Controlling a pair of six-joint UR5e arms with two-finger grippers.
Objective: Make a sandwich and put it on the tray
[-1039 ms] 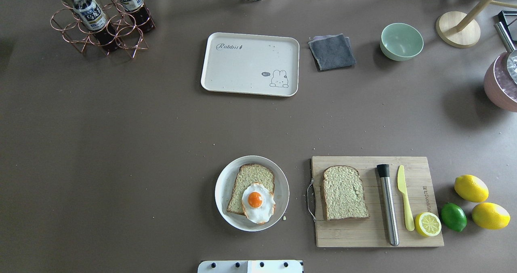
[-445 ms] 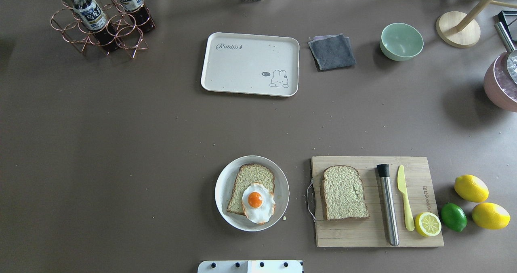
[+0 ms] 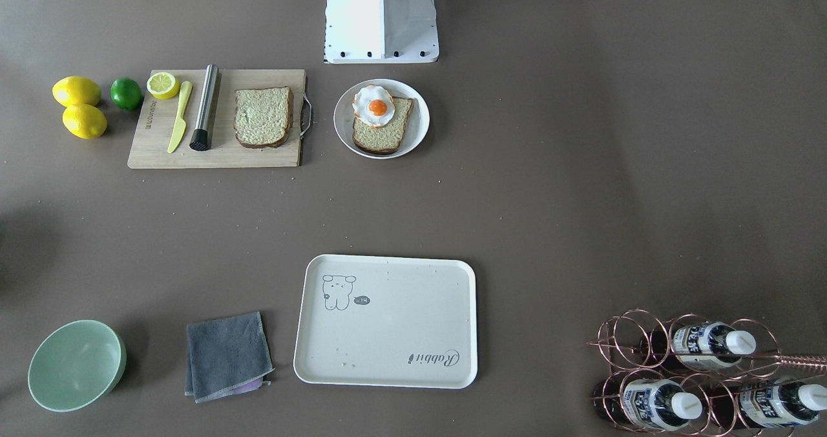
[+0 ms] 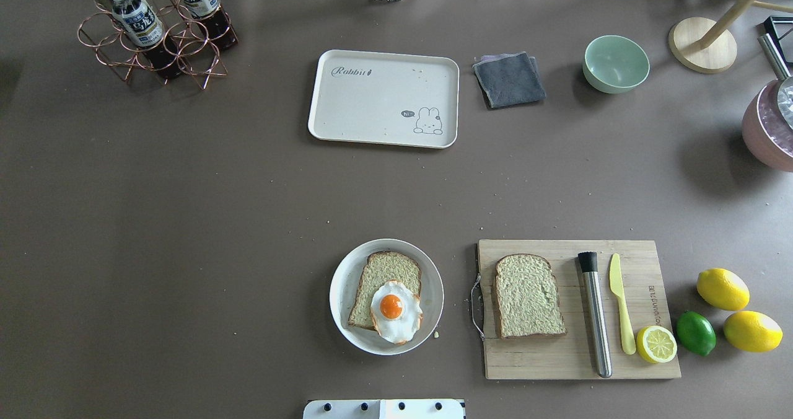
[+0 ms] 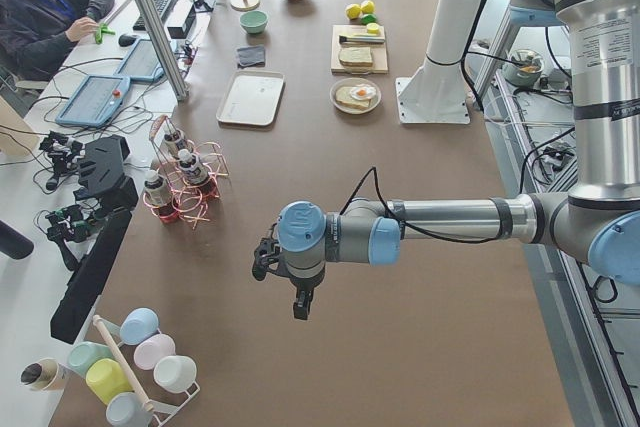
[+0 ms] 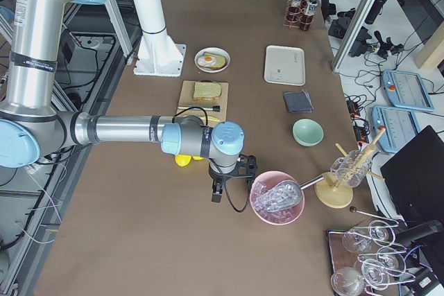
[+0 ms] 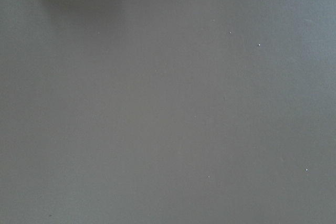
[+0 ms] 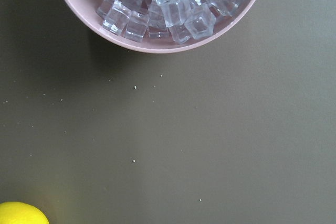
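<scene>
One slice of brown-crusted bread (image 4: 384,270) lies on a round white plate (image 4: 337,282) with the fried egg (image 4: 395,310) on its near corner. A second slice (image 4: 528,295) lies bare on the wooden cutting board (image 4: 557,363). The cream tray (image 4: 372,103) sits empty at the far middle, but at the near middle in the front view (image 3: 400,333). My left gripper (image 5: 298,305) hangs over bare table far to the left, seen only in the exterior left view. My right gripper (image 6: 216,193) hangs beside the pink bowl, seen only in the exterior right view. I cannot tell if either is open or shut.
On the board lie a steel muddler (image 4: 596,313), a yellow knife (image 4: 619,301) and a half lemon (image 4: 657,344). Two lemons (image 4: 722,289) and a lime (image 4: 695,332) lie to its right. A pink ice bowl (image 8: 157,9), green bowl (image 4: 616,63), grey cloth (image 4: 509,79) and bottle rack (image 4: 155,35) stand farther off.
</scene>
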